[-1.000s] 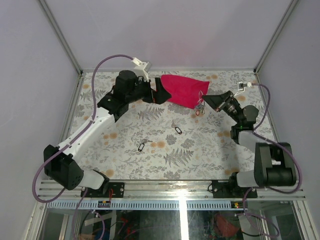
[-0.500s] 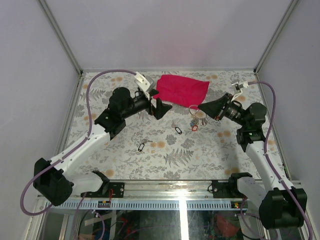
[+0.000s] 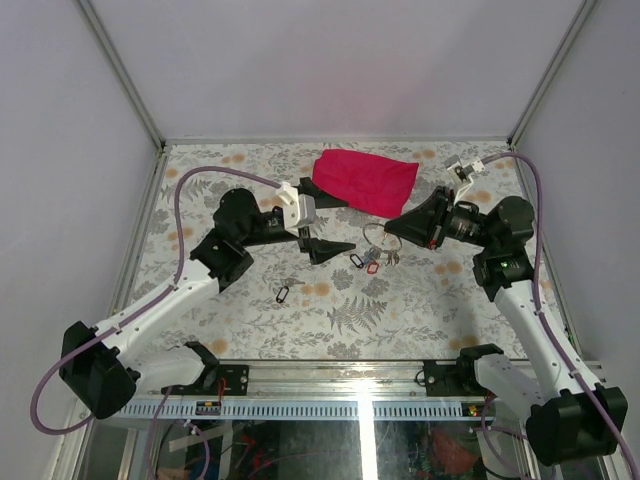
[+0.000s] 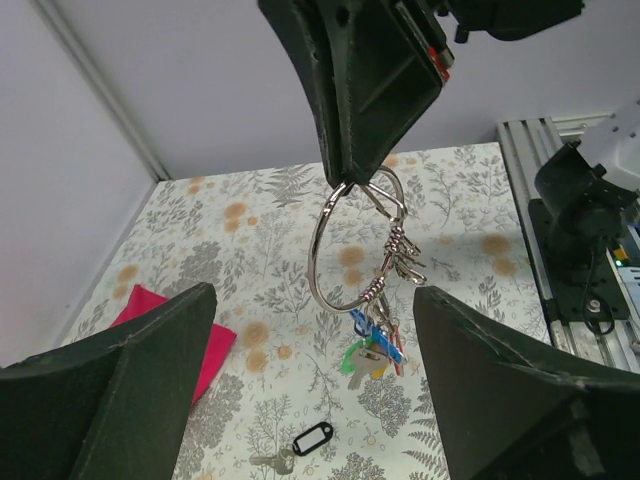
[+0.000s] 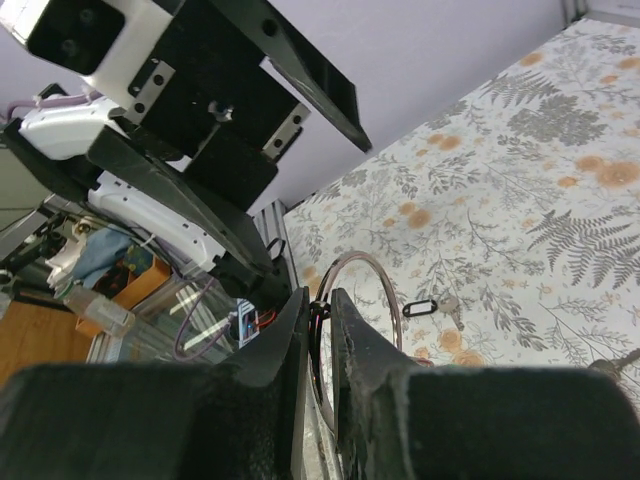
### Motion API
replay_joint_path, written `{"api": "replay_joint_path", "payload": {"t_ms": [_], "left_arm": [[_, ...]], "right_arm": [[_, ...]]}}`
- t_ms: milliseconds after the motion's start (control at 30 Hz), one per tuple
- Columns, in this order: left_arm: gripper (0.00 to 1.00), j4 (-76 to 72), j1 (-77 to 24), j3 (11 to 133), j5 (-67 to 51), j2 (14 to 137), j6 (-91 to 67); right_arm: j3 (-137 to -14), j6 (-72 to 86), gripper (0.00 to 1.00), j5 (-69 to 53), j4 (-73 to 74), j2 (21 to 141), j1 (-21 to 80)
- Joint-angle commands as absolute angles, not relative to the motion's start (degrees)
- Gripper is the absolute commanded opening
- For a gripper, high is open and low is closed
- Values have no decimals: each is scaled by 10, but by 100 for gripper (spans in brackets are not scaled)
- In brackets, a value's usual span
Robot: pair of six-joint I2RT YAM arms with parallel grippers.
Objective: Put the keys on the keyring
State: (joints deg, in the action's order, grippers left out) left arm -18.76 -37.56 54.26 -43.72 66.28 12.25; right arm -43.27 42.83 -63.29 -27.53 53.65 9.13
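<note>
The keyring [image 4: 314, 262] is clamped at its top by the right end effector [image 4: 352, 182], whose fingers are closed on the wire, and it is held in the air above the table [image 3: 400, 300], near the red cloth [image 3: 365, 180]. A bunch of tagged keys [image 4: 372, 345] is hung from its lower edge. The left end effector [image 3: 340, 228] is seen with its fingers wide apart, facing the ring without touching it. A key with a black tag [image 3: 283, 294] is seen lying on the table.
</note>
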Motion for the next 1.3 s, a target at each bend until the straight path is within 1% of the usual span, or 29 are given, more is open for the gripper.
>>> {"api": "replay_joint_path", "payload": {"t_ms": [0,367,467,533,733,833,867,933,1000,1133,1200,1267], "left_arm": [[80,-231,-383,544,-470,675,148],[67,-216,-399,590,-466,718,163],[60,-211,-403,597,-472,724,169],[52,-204,-404,602,-473,727,174],[21,-187,-405,606,-486,724,187],[2,-175,-405,603,-483,717,201],[0,-169,-404,601,-479,715,205],[0,-165,-405,596,-470,708,211],[0,-166,-405,587,-460,700,214],[0,-170,-404,576,-442,686,214],[0,-170,-405,573,-435,684,216],[0,-170,-405,570,-429,681,216]], "right_arm": [[-470,425,0,-656,-281,524,114],[-491,416,0,-653,-279,539,165],[-492,415,0,-651,-279,543,176],[-493,413,0,-650,-279,548,181],[-495,407,0,-639,-275,556,190],[-496,405,0,-632,-273,559,191],[-496,404,1,-629,-272,559,190],[-499,395,5,-625,-262,558,190],[-504,385,11,-621,-247,556,190],[-508,368,16,-615,-224,551,191],[-508,361,21,-612,-211,548,191],[-510,351,23,-611,-198,546,190]]}}
